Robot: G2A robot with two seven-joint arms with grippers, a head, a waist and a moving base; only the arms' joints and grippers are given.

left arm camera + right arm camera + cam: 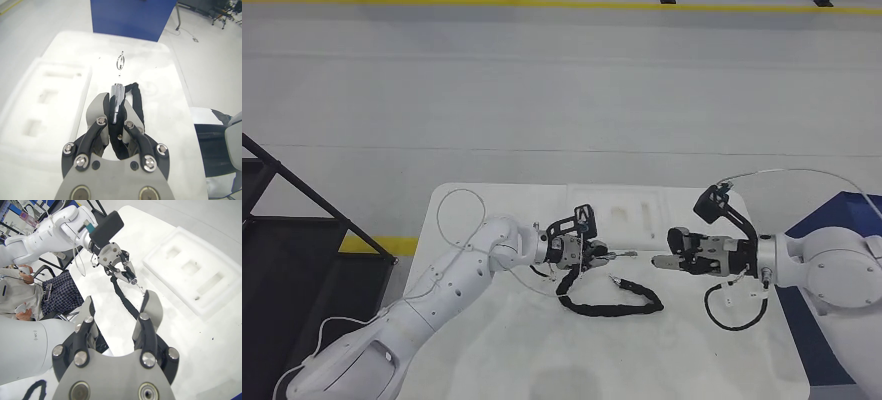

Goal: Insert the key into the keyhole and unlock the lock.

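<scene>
My left gripper (116,100) is shut on the chrome cylinder of the lock (117,92), held above the white table (502,340). The lock's black sleeved cable (614,302) hangs down and loops on the table. A small key (119,74) with a split ring (120,61) sticks out in line with the cylinder's end face; I cannot tell how deep it sits. My right gripper (118,304) stands open facing the left gripper (130,277). The key ring (141,289) lies just off one of its fingertips (149,298), not between the fingers.
A white foam tray (627,215) with several empty recesses lies at the table's far side, behind both grippers. A thin black cable loop (734,312) lies under the right arm. A blue panel (130,17) stands past the table's right end.
</scene>
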